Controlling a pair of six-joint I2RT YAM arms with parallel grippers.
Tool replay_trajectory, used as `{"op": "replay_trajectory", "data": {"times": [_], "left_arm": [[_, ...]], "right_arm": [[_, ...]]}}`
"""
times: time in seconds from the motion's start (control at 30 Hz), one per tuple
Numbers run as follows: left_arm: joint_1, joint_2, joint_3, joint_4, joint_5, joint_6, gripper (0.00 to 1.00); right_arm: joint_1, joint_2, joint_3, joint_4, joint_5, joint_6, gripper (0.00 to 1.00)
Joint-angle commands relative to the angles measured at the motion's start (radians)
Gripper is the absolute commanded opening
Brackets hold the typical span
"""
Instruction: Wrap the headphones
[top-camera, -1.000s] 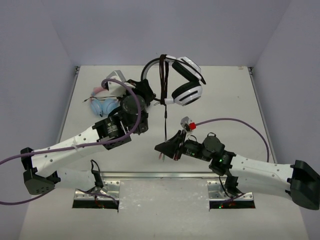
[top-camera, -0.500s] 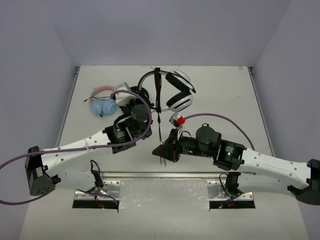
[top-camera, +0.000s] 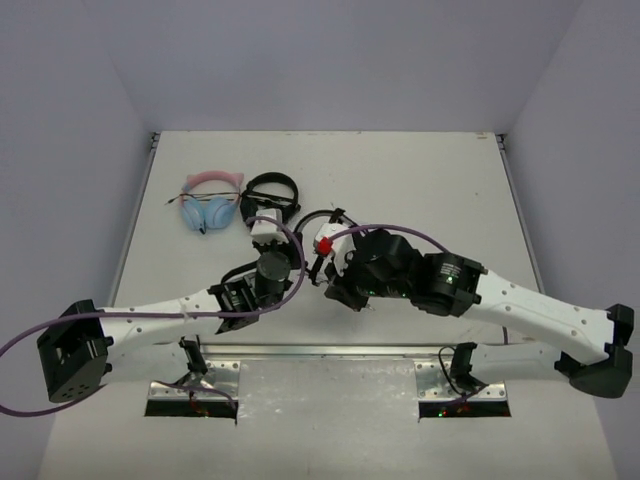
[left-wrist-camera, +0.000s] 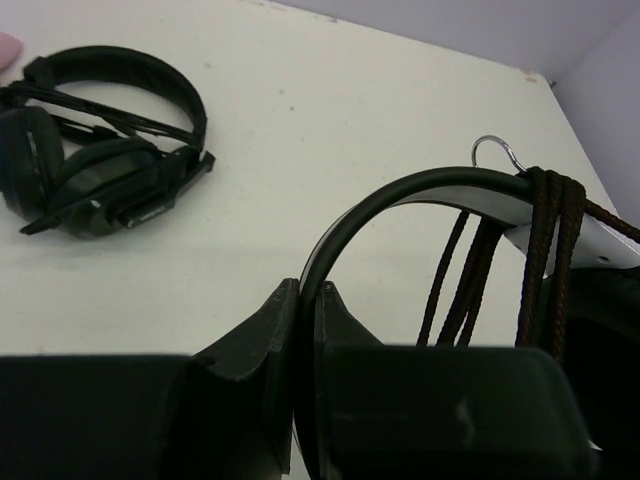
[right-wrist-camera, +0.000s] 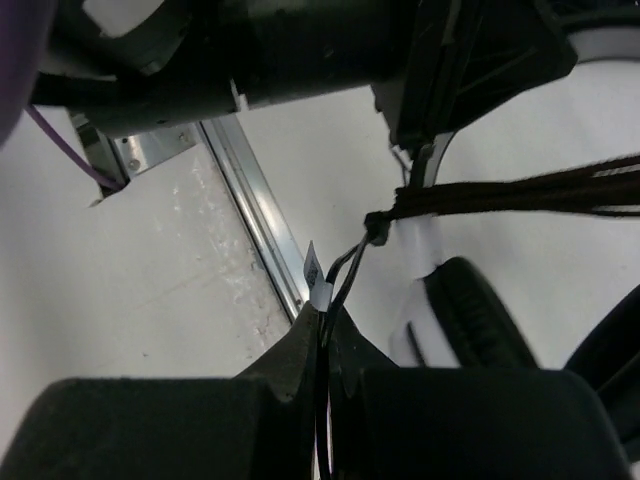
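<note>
The white headphones are held between both grippers near the table's middle. In the top view the arms hide most of them. In the left wrist view my left gripper (left-wrist-camera: 308, 300) is shut on the thin headband (left-wrist-camera: 400, 195). Several turns of the black cable (left-wrist-camera: 550, 230) are wound round that band. In the right wrist view my right gripper (right-wrist-camera: 325, 320) is shut on the cable just below its white tag (right-wrist-camera: 318, 280). The wound turns (right-wrist-camera: 520, 195) and a black ear cushion (right-wrist-camera: 470, 310) lie beyond it. In the top view the left gripper (top-camera: 268, 238) and right gripper (top-camera: 335, 285) are close together.
A pink-and-blue cat-ear pair (top-camera: 208, 200) and an all-black pair (top-camera: 270, 195) lie on the table at the far left; the black pair also shows in the left wrist view (left-wrist-camera: 100, 170). A metal rail (top-camera: 320, 350) runs along the near edge.
The left gripper has come down with the headphones, from high above the table to about the right gripper's height. The black pair behind is now uncovered.
</note>
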Motion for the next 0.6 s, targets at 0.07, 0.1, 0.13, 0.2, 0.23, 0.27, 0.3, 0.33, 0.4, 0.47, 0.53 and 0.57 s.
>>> {"op": "replay_trajectory", "data": {"times": [0.07, 0.1, 0.13, 0.2, 0.23, 0.27, 0.3, 0.33, 0.4, 0.47, 0.53, 0.57], "left_arm": [[0.021, -0.01, -0.022, 0.124, 0.312, 0.091, 0.0], [0.02, -0.002, -0.009, 0.079, 0.349, 0.085, 0.0], [0.02, 0.006, 0.001, 0.034, 0.363, 0.075, 0.0], [0.021, 0.018, 0.021, -0.082, 0.401, 0.043, 0.0], [0.021, 0.015, 0.02, -0.102, 0.411, 0.018, 0.0], [0.021, 0.004, 0.017, -0.139, 0.421, 0.009, 0.01], [0.021, -0.006, 0.006, -0.145, 0.449, 0.004, 0.0], [0.021, -0.017, -0.003, -0.145, 0.464, 0.003, 0.01], [0.021, -0.049, -0.031, -0.136, 0.489, 0.01, 0.0], [0.024, -0.065, -0.035, -0.142, 0.506, 0.044, 0.0], [0.031, -0.062, -0.02, -0.159, 0.526, 0.081, 0.0], [0.043, -0.053, 0.004, -0.191, 0.529, 0.085, 0.01]], "right_arm": [[-0.168, 0.111, 0.221, -0.182, -0.14, -0.206, 0.01], [-0.185, 0.133, 0.271, -0.244, -0.151, -0.226, 0.01], [-0.194, 0.172, 0.297, -0.271, -0.15, -0.258, 0.01], [-0.208, 0.2, 0.333, -0.33, -0.115, -0.336, 0.01], [-0.211, 0.207, 0.33, -0.332, -0.097, -0.345, 0.01], [-0.231, 0.203, 0.318, -0.311, -0.092, -0.353, 0.01], [-0.242, 0.195, 0.278, -0.291, -0.089, -0.373, 0.01], [-0.252, 0.172, 0.254, -0.269, -0.08, -0.379, 0.01], [-0.28, 0.146, 0.18, -0.19, -0.07, -0.394, 0.01], [-0.288, 0.115, 0.131, -0.127, -0.058, -0.41, 0.02], [-0.288, 0.111, 0.117, -0.111, -0.06, -0.447, 0.03], [-0.289, 0.12, 0.118, -0.116, -0.053, -0.46, 0.04]]}}
